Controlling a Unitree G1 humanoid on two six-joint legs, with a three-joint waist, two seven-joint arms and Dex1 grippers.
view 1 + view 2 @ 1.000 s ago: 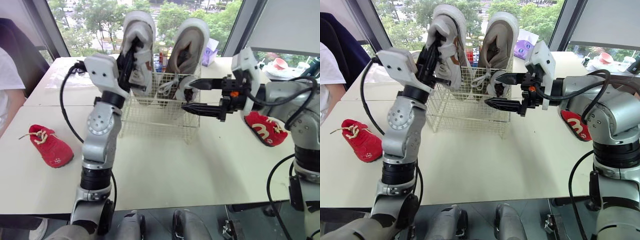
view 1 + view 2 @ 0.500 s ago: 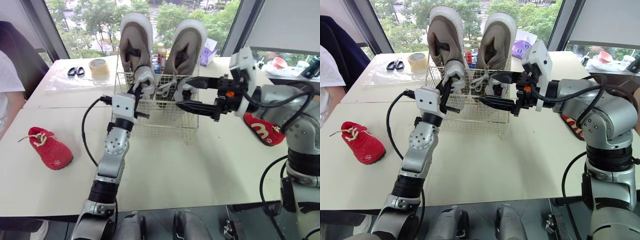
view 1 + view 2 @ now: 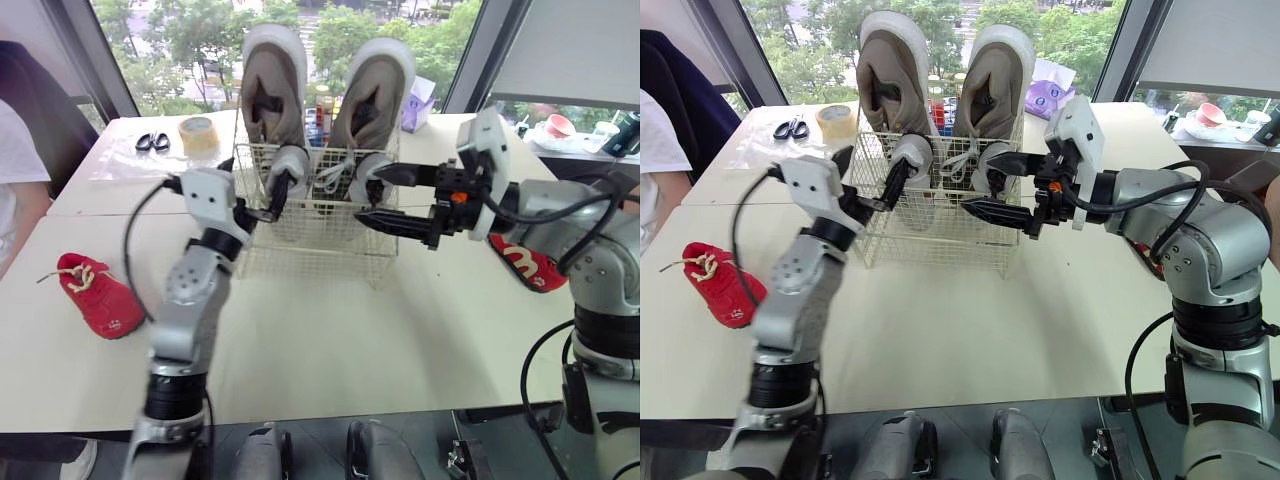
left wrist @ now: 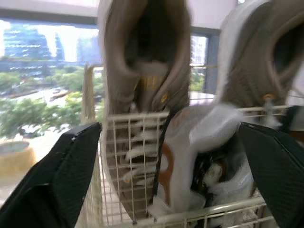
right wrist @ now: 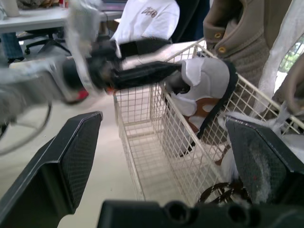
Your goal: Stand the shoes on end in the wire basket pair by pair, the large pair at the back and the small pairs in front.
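A wire basket stands mid-table. Two large tan shoes stand on end at its back. In front of them two small white shoes stand upright. My left gripper is open at the basket's left front corner, its fingers on either side of the left white shoe and apart from it. My right gripper is open at the basket's right front, empty. One red shoe lies at the table's left, another behind my right arm.
Scissors and a tape roll lie behind the basket to the left. A purple box stands at the back right. A person in a white shirt sits at the far left. Open table lies in front of the basket.
My left arm came down from above the basket with the small white shoe, let it go in the front left of the basket, and opened. The right gripper barely moved.
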